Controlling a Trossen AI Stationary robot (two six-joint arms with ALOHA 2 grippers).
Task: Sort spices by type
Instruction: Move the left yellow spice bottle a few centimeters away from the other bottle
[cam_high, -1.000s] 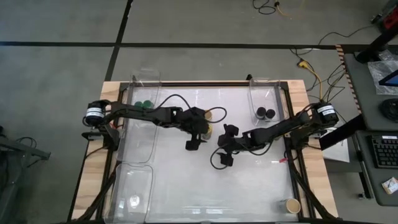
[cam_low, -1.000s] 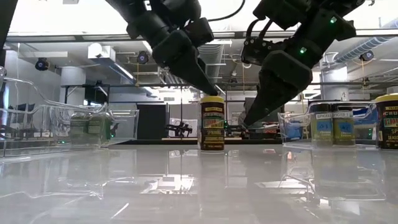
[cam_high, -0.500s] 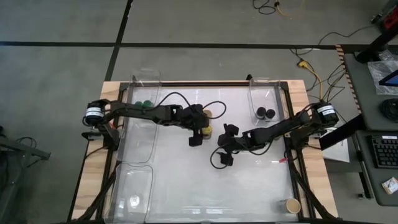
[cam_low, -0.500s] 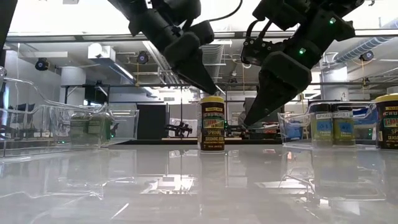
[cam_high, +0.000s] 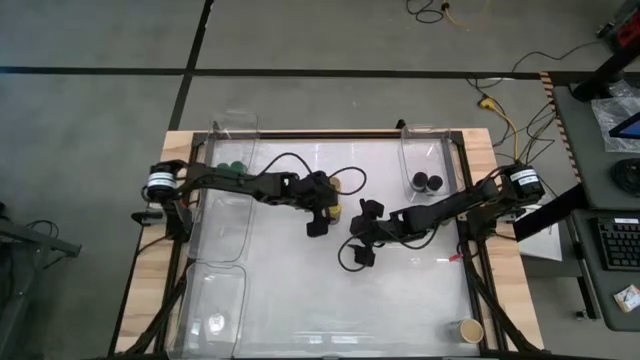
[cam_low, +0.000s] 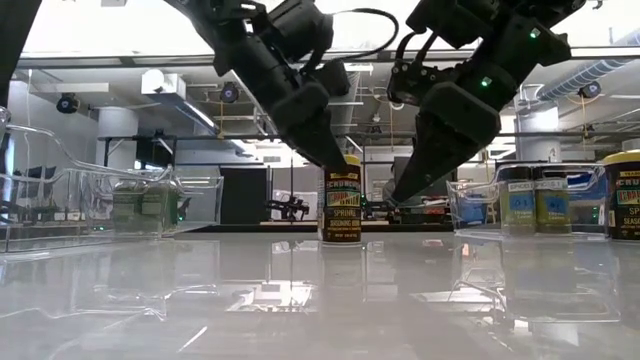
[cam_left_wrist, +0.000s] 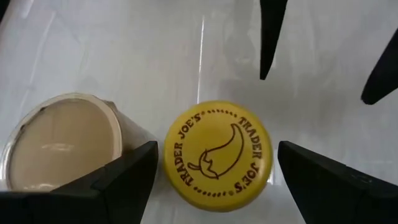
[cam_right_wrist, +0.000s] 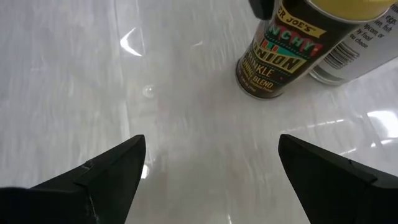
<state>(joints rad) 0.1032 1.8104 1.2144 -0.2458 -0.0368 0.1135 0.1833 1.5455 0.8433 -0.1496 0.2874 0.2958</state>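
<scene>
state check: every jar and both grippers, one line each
yellow-lid jar: upright on table, lid on, between left fingers, not gripped
tan-lid jar: upright, right beside it
two black-lid jars: upright in right bin
green-lid jars: in left bin
left gripper: open over yellow-lid jar
right gripper: open, empty

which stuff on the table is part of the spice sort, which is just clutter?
Part of the job:
- yellow-lid jar, between the open left gripper fingers
- tan-lid jar beside it
- two green-lid jars in the left bin
- two black-lid jars in the right bin
- jar at the table's near right corner
- right gripper, open, waiting nearby

Lying about:
- cables on the floor
- keyboard
</scene>
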